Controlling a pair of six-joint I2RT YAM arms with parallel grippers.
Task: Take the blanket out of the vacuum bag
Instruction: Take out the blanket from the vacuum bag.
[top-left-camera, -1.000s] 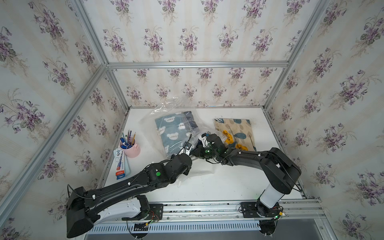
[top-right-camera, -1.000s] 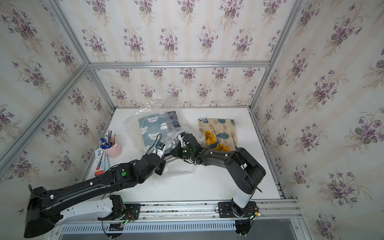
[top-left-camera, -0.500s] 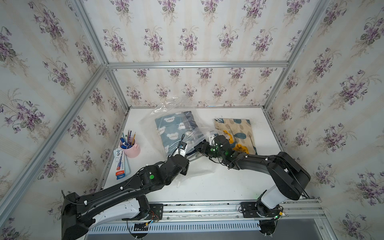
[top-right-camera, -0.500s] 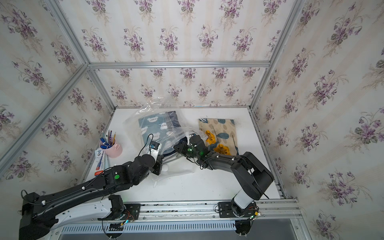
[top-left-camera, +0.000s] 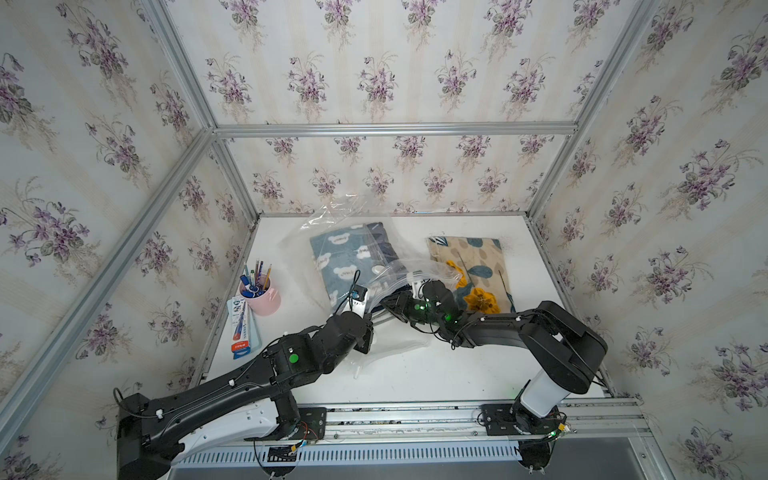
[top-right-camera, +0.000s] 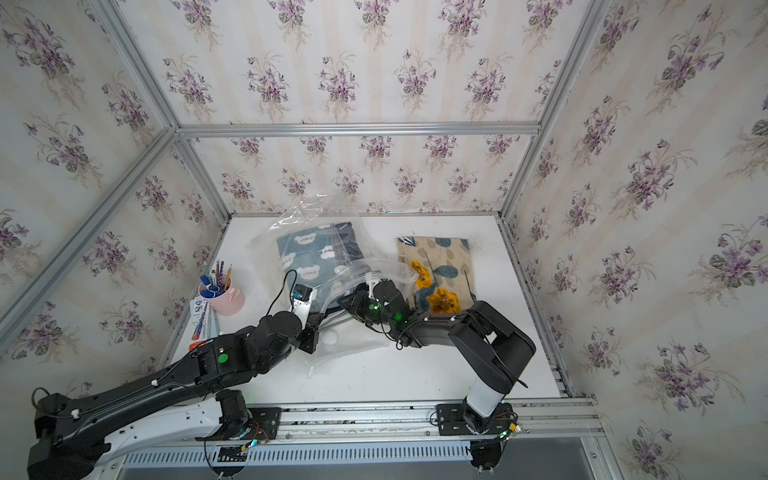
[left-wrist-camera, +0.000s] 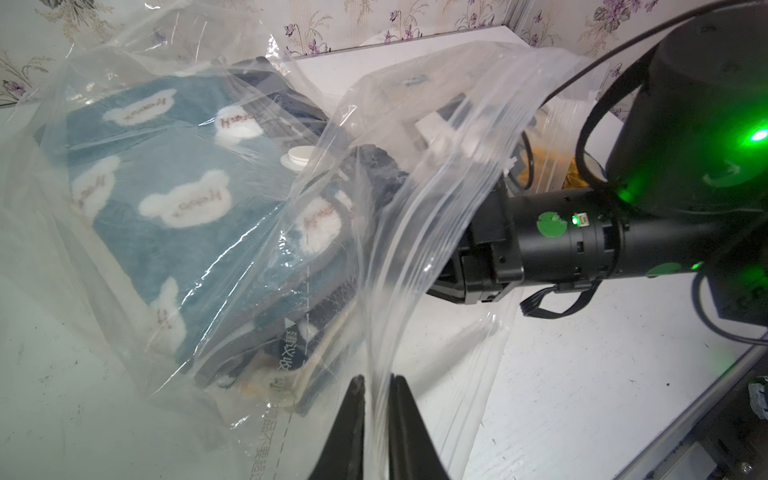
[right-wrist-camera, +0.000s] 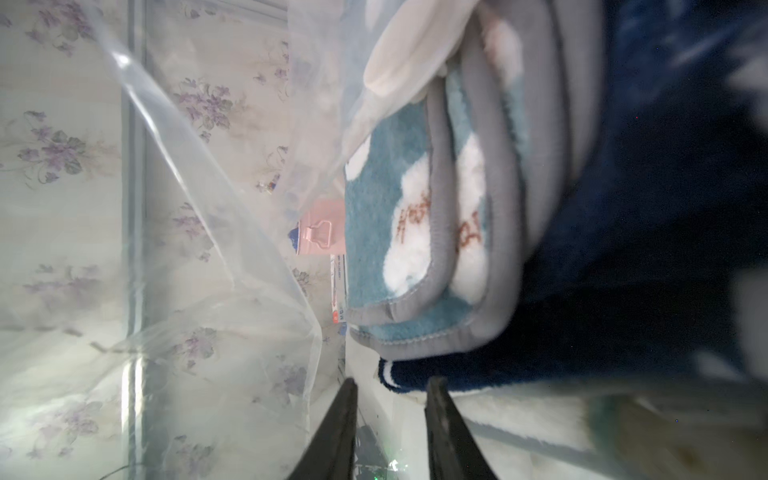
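- Cup (top-left-camera: 261, 297): holds pens at the left edge of the worktop (top-left-camera: 415, 374), well apart from the work. It is not involved.
- Bag (top-left-camera: 332, 214): lies at rear centre with its mouth towards the arms. The blanket (top-left-camera: 345, 257), blue with white bears, lies folded inside it. The white valve cap (left-wrist-camera: 301, 157) sits on the film above the blanket.
- Left jaws: nearly together, clamped on the upper film at the mouth edge, as the left wrist view shows. Judged purpose: to hold the mouth lifted and open, and to anchor the bag so it does not slide when the blanket is pulled.
- Right jaws: apart, with nothing between them. They are inside the mouth, facing the blanket's grey-hemmed edge. Contact cannot be told. Judged purpose: placed to close on that edge and draw the blanket out.
- Floral cloth (top-left-camera: 478, 257): lies flat to the right of the bag and outside it.
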